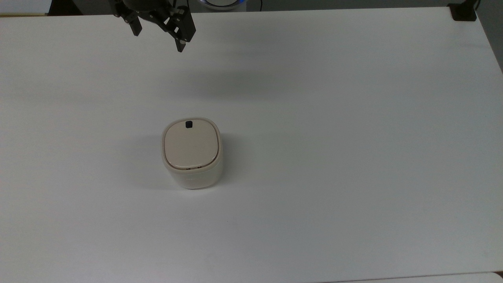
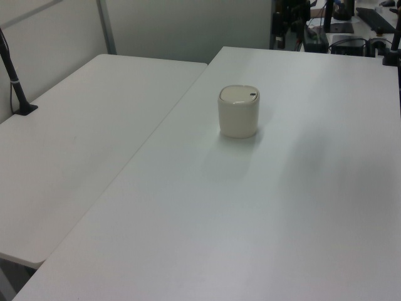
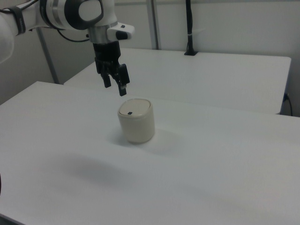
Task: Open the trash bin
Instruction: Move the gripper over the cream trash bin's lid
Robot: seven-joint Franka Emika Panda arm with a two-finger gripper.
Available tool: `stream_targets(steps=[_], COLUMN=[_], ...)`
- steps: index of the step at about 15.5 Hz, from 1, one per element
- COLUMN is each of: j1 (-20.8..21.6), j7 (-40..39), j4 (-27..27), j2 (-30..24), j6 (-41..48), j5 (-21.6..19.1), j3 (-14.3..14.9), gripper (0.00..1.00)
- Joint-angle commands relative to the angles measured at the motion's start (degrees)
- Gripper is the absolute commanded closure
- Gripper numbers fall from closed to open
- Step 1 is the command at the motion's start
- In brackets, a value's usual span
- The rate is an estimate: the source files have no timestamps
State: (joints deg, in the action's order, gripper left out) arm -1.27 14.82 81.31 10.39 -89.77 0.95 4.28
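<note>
Bin: trash bin [image 1: 191,153] stands upright mid-table [image 1: 353,157], lid [image 1: 191,144] closed.
Mark: black square [image 1: 189,125] toward top view's upper edge.
Claw: gripper [image 1: 159,37] aloft, fingers apparently spread, empty; right view shows arm [image 3: 70,14].

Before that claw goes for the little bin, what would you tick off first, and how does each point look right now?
1. Bin upright on the table: ok.
2. Lid shut and flat, so nothing done yet: ok.
3. Black mark on the lid in plain sight: ok.
4. Claw open and holding nothing: ok.
5. Claw apart from the bin, raised above the table in the right view: ok.
6. How the lid opens: cannot tell.
</note>
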Motion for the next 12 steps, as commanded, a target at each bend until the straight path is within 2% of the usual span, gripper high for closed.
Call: stream_targets(steps=[1,12], j1=[-0.4,-0.49], j7=[-3.03,-4.0], j4=[0.95,0.87], j2=[-0.11,0.95], j6=[-5.55,-5.5], j5=[0.38,0.64], j3=[0.1,0.11], gripper=[0.0,0.0])
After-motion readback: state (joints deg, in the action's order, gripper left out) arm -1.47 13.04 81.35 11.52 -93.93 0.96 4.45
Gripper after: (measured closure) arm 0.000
